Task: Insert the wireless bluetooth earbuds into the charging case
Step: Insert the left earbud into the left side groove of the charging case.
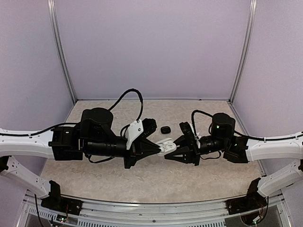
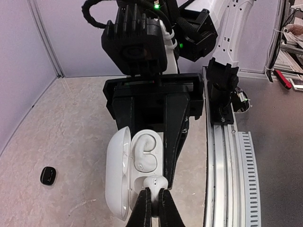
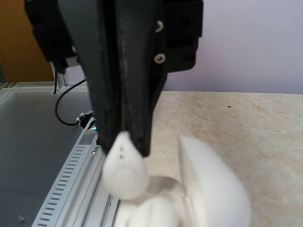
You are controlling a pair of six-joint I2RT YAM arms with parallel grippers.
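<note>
We find one white earbud (image 2: 155, 181) clamped between the tips of the left pincer (image 2: 154, 192), just at the rim of the open charging case (image 2: 118, 179); the right pincer (image 1: 170, 150) grips that case from the opposite side; a small black item (image 2: 48, 175) lies on the desk (image 2: 71, 132), well apart from both pincers.

A robotics lab test cell is shown. A beige marbled counter (image 1: 142, 182) is enclosed by plain lilac panels (image 1: 151, 47) set between metal posts (image 1: 60, 52). A left arm (image 1: 28, 142) and a right arm (image 1: 277, 145) are bolted to a slotted aluminium rail (image 2: 232, 170), with a loose black cable (image 1: 130, 93) looped above. Beyond the rail, a grey bench (image 2: 279, 142) is seen.
</note>
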